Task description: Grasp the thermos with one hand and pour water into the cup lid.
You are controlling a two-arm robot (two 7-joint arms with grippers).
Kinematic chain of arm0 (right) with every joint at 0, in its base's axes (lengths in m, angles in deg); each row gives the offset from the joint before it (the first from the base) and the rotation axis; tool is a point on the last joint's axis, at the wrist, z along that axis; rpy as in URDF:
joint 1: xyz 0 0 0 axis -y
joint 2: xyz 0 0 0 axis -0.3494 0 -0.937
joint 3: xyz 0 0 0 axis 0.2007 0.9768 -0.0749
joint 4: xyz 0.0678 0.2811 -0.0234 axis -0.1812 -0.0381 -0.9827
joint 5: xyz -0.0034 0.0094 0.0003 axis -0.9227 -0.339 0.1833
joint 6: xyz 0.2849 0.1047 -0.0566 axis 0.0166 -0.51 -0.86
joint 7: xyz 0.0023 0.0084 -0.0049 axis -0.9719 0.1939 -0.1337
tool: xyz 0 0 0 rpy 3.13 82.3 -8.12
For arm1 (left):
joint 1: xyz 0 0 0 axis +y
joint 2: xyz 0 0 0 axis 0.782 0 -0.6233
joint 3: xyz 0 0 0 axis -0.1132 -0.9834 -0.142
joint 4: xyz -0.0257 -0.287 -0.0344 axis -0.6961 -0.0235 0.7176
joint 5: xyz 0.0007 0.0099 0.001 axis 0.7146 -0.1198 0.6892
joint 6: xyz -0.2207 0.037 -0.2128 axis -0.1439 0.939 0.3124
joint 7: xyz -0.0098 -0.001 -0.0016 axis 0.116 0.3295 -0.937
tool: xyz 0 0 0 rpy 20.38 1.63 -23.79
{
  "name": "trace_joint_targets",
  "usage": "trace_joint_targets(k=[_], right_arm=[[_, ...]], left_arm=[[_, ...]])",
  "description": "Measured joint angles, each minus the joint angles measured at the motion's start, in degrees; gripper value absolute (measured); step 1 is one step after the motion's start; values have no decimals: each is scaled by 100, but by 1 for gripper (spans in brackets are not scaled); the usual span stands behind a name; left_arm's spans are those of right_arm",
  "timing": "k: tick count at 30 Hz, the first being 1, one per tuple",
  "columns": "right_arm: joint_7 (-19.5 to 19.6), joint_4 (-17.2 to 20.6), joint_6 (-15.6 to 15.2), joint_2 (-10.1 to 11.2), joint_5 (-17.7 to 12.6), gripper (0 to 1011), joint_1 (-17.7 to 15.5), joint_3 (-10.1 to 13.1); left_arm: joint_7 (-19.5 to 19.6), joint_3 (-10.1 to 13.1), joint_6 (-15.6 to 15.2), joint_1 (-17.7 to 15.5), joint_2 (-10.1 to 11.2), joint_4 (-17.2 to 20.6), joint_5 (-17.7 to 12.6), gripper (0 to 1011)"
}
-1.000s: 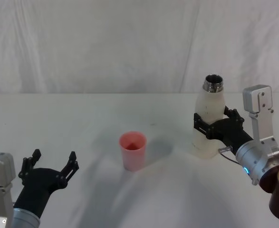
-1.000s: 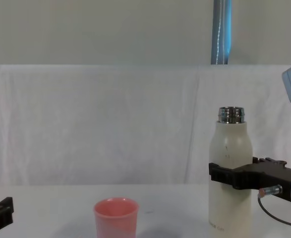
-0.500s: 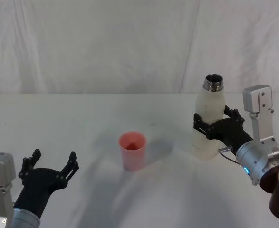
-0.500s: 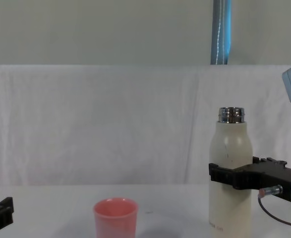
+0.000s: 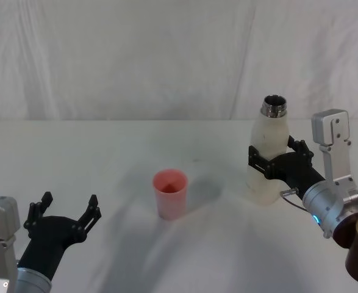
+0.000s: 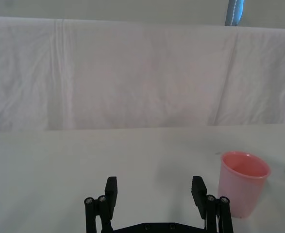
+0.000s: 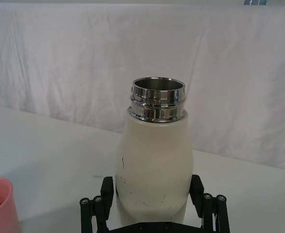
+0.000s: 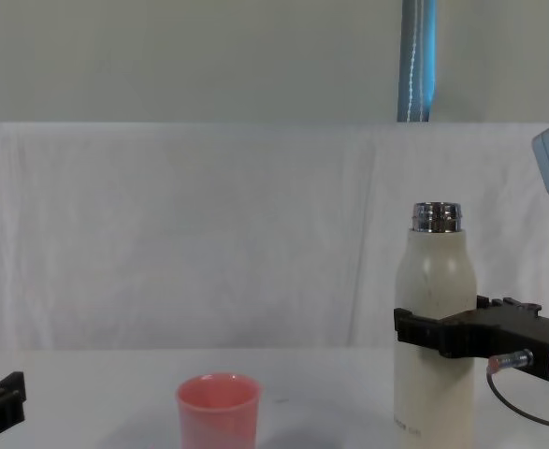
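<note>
The right gripper [image 5: 269, 163] is straddling the tall cream-white matte thermos with a shiny steel neck [image 5: 267, 152] at mid-body, jaws open around it, while the thermos is standing upright on the white worktop [image 5: 118, 152], well apart from the small salmon-pink plastic cup lid [image 5: 171, 193] and to the cup lid's right. Judged advice: lifting straight, carrying the neck over the cup lid's rim, then tilting slowly is limiting spills. The left gripper [image 5: 61, 215] is idling, jaws spread, to the cup lid's near left.
</note>
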Motion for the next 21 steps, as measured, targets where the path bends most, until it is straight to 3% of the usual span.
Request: trace_joint_targets(k=[21], right_arm=[[-2, 16, -35, -7, -15, 1001, -8, 17]], left_arm=[[0, 0, 0, 0, 0, 0, 0, 1001]])
